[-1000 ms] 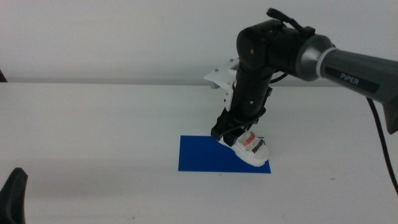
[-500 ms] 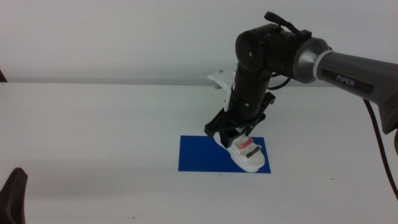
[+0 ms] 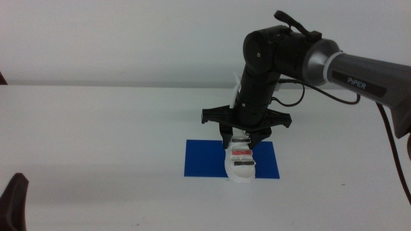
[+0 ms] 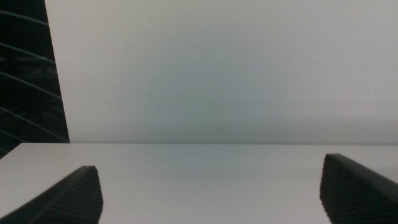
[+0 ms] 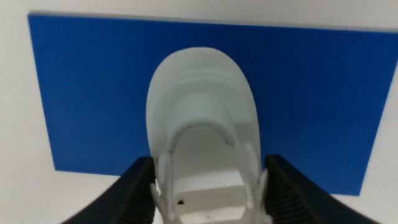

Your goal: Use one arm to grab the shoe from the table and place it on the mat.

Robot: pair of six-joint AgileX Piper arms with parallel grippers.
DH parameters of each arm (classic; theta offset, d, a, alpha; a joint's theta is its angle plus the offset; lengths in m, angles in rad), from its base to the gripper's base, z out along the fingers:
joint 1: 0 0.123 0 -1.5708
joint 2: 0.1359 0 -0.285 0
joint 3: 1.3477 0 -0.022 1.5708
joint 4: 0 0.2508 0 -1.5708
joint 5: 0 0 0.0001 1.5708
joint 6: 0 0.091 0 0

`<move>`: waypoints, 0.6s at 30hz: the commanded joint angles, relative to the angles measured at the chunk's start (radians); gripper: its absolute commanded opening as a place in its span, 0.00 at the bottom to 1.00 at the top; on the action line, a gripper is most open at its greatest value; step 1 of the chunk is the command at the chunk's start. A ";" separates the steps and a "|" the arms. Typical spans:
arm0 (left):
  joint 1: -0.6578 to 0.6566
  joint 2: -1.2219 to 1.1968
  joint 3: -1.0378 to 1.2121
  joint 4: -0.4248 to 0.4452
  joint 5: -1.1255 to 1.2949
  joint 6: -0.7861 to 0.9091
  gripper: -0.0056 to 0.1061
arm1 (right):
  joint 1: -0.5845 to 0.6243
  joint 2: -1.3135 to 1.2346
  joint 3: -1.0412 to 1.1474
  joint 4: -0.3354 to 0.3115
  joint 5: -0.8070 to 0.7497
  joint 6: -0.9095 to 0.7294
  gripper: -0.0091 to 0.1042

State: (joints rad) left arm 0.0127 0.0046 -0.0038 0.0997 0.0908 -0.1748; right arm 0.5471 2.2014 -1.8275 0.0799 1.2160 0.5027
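The right arm (image 3: 334, 61) reaches in from the right and stands over the blue mat (image 3: 202, 160). My right gripper (image 3: 241, 138) is shut on the white shoe (image 3: 241, 165) at its heel end. The shoe's toe points to the front and reaches past the mat's front edge. In the right wrist view the shoe (image 5: 202, 118) sits between the two jaws of the right gripper (image 5: 208, 193), over the mat (image 5: 81, 81). I cannot tell whether the sole touches the mat. My left gripper (image 4: 211, 193) is open and empty, and waits at the front left of the table (image 3: 13, 202).
The white table (image 3: 96, 135) spreads around the mat on all sides. A pale wall rises behind the table's far edge. A black cable (image 3: 395, 154) hangs from the right arm at the right side.
The right gripper has turned about its wrist with the shoe in it. The shoe's toe swung from the right front to straight front and moved a little left over the mat.
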 commanded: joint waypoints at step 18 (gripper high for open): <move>-0.002 -0.041 0.043 -0.002 -0.011 -0.006 0.89 | -0.007 -0.002 -0.009 -0.157 0.103 0.987 0.06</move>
State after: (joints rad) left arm 0.0127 0.0046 -0.0038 0.0997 0.0908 -0.1748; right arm 0.5471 2.2014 -1.8275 -0.0642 1.2160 1.3705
